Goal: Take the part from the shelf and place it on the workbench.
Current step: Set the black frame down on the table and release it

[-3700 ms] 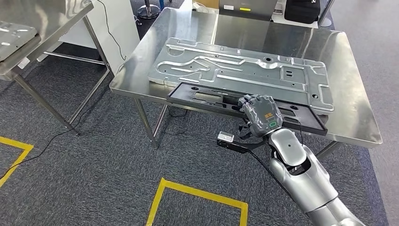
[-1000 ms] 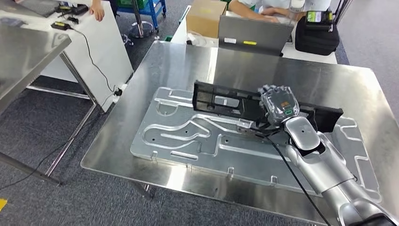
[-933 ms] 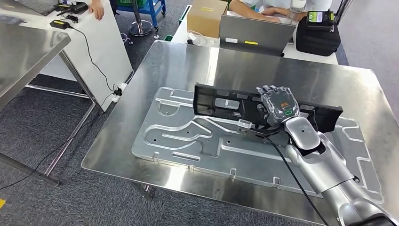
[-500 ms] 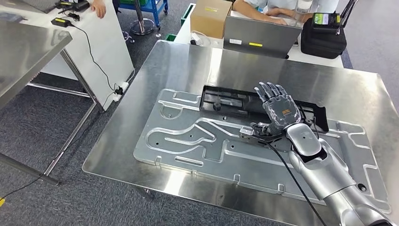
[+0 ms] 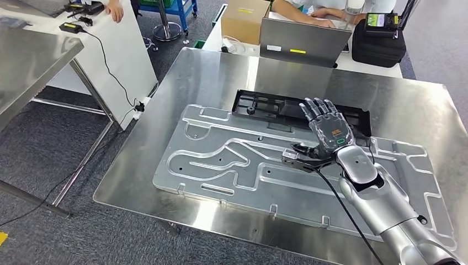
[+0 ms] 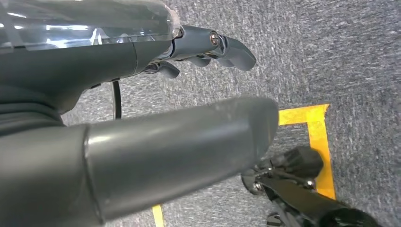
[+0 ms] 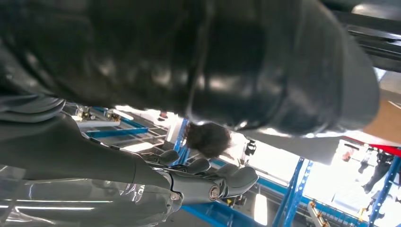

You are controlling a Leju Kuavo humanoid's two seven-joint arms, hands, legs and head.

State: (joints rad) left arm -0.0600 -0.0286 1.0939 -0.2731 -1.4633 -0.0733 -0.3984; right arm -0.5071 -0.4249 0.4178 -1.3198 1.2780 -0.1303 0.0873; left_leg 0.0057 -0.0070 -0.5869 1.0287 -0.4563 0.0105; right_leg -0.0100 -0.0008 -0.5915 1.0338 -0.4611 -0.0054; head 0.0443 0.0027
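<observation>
**Right hand spread above the black part on the workbench**

Head view, near to far. The silver right arm (image 5: 381, 204) enters from 5 o'clock and reaches toward 11 o'clock. A black cable (image 5: 345, 212) runs along it to the wrist camera bracket (image 5: 298, 159). The right hand (image 5: 326, 128) is held flat with its fingers (image 5: 315, 109) apart and extended; it grips nothing. Beneath the arm lies a large stamped metal panel (image 5: 221, 160), flat on the steel workbench (image 5: 209, 72) and spanning its near half. At the panel's far edge, toward 12 o'clock from the hand, the long black part (image 5: 270, 106) lies flat; its near side overlaps the panel, and the fingertips hover over its right portion. Whether they touch it cannot be told. Beyond the workbench stand a cardboard box (image 5: 244, 19), a grey laptop (image 5: 303, 36) and a black bag (image 5: 378, 41). At 10 o'clock stands a white table (image 5: 129, 52), with a second steel table (image 5: 33, 66) at 9 o'clock.

Left wrist view. The left hand (image 6: 156, 109) hangs over grey carpet (image 6: 307, 52) marked with yellow tape (image 6: 319, 137); its fingers (image 6: 227, 47) are slightly curled, apart, and hold nothing.
</observation>
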